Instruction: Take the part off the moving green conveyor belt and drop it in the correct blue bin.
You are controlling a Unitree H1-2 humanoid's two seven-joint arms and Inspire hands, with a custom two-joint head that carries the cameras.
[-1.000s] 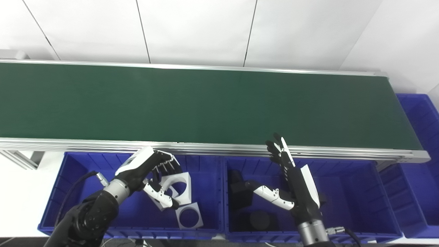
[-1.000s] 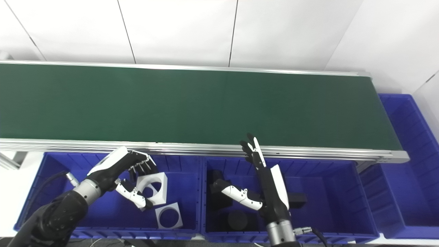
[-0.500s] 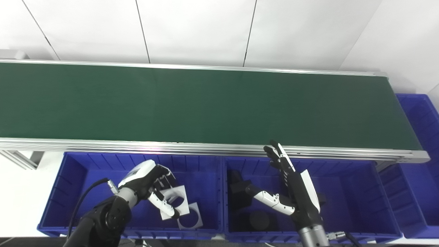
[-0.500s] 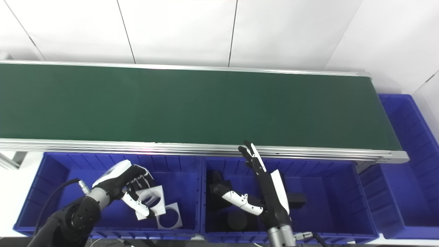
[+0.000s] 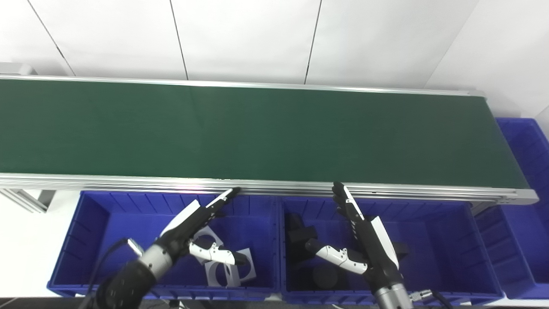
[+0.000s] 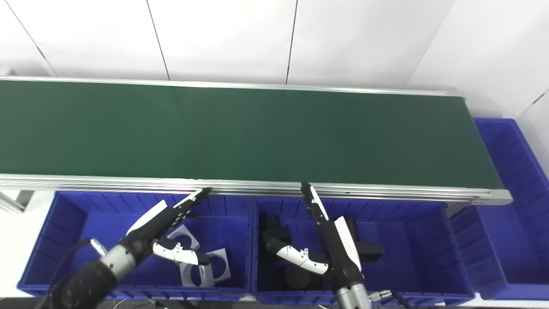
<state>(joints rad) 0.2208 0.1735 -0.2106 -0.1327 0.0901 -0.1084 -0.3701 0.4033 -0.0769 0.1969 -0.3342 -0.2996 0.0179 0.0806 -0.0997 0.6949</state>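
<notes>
The green conveyor belt [image 5: 257,128] carries no part. My left hand [image 5: 193,221] is open with fingers stretched out, above the left blue bin [image 5: 98,214]. Under it lie white square parts with round holes [image 5: 227,270], one dropped on top of the other. My right hand [image 5: 364,231] is open and empty, fingers straight, above the middle blue bin [image 5: 429,223], which holds black parts [image 5: 300,236]. The same scene shows in the right eye view, with the left hand [image 6: 158,223] and right hand [image 6: 330,231].
The belt's aluminium front rail [image 5: 128,182] runs just beyond both bins. A third blue bin [image 5: 527,146] stands at the belt's right end. A white wall lies behind the belt.
My left hand, shut on a white square part before, lowered into the left bin, opened and let it go; the part now lies on another white part. My right hand sank slightly.
</notes>
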